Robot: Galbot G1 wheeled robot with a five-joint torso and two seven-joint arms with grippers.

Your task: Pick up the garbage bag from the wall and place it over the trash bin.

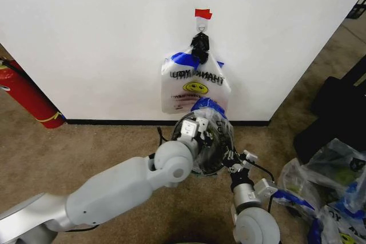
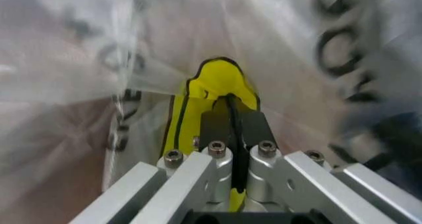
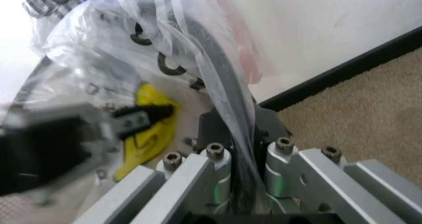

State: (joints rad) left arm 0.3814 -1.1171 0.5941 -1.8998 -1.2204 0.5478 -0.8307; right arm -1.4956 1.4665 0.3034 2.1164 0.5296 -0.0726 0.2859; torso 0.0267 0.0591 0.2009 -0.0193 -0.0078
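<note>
The right gripper clamps, and the shut left gripper pushes into the bin, the garbage bag (image 1: pixel 211 135) stretched over the trash bin (image 1: pixel 200 167) below the wall (image 1: pixel 103 32).

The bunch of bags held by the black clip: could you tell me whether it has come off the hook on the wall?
No, in the head view the bunch of bags hangs from its black clip on the hook under the red tape.
</note>
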